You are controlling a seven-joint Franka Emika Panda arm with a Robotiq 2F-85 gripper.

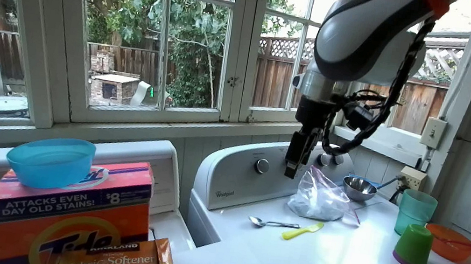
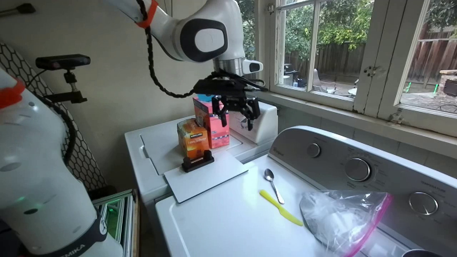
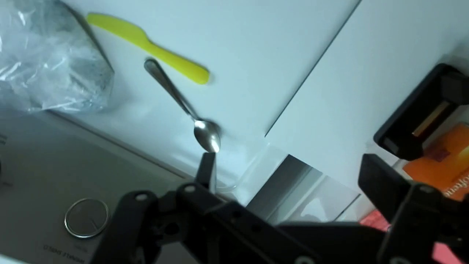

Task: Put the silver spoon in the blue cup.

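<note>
The silver spoon (image 1: 257, 222) lies flat on the white machine top near the control panel. It also shows in an exterior view (image 2: 269, 175) and in the wrist view (image 3: 207, 136), bowl towards my gripper. The teal-blue cup (image 1: 416, 209) stands upright at the far right in an exterior view, partly hidden behind an overturned green cup (image 1: 415, 245); it is out of the wrist view. My gripper (image 2: 237, 125) is open and empty, high above the machine top. In the wrist view its fingers (image 3: 289, 157) are wide apart, one fingertip overlapping the spoon bowl's tip in the picture.
A yellow-green plastic knife (image 3: 150, 47) lies beside the spoon. A clear bag (image 1: 319, 199), a metal scoop (image 1: 359, 188) and an orange bowl (image 1: 451, 246) stand further along. The raised control panel (image 2: 335, 160) borders the back. Boxes (image 2: 192, 139) and a black holder (image 2: 198, 161) stand opposite.
</note>
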